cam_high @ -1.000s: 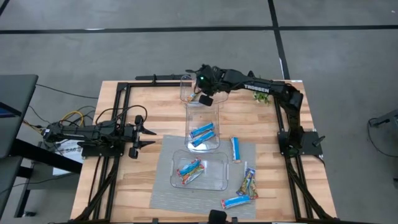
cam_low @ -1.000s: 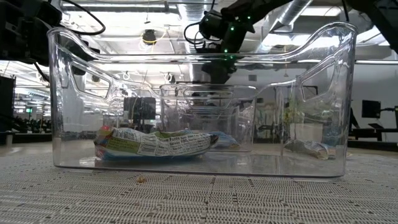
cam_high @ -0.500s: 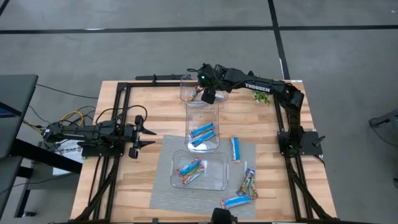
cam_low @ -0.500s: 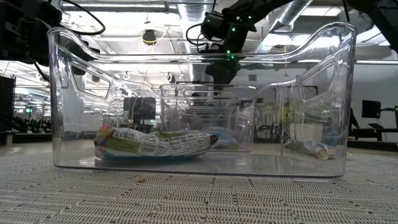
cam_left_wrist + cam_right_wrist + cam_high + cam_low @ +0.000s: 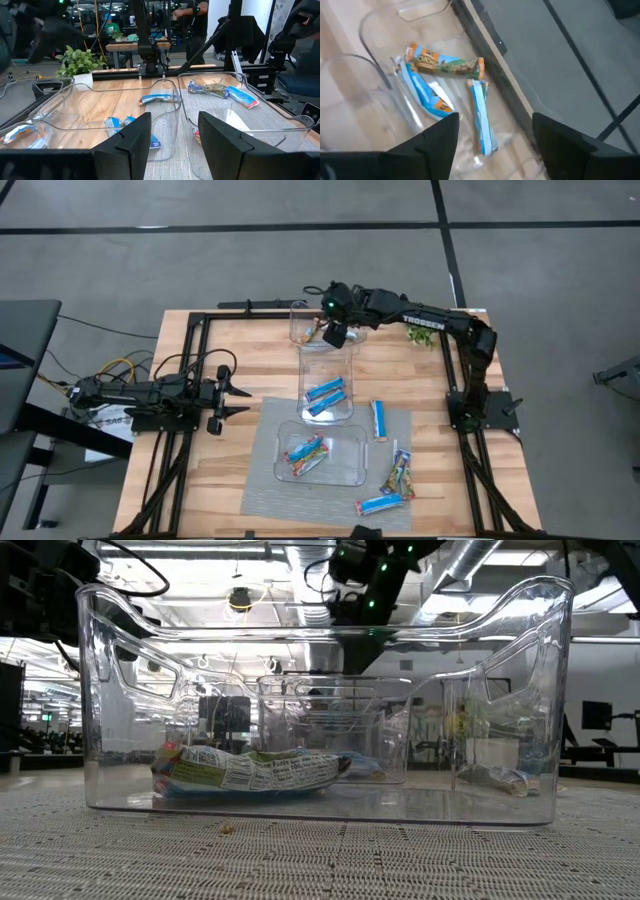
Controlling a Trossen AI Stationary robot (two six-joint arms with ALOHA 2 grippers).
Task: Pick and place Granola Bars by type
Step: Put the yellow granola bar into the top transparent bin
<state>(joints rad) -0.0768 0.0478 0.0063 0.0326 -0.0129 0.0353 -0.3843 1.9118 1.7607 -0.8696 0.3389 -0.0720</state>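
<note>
Right gripper hangs over the far clear bin with its fingers spread wide and empty, as the right wrist view shows, above three wrapped bars in that bin: a green-and-orange chewy bar and two blue-and-white ones. Two more blue bars lie in the middle bin, multicoloured bars in the near bin, and four loose bars wait on the grey woven mat to the right. Left gripper idles open and empty at the table's left. Light, flat and crinkly, the glossy foil wrappers look slippery; a pinch across the narrow middle seems safest.
</note>
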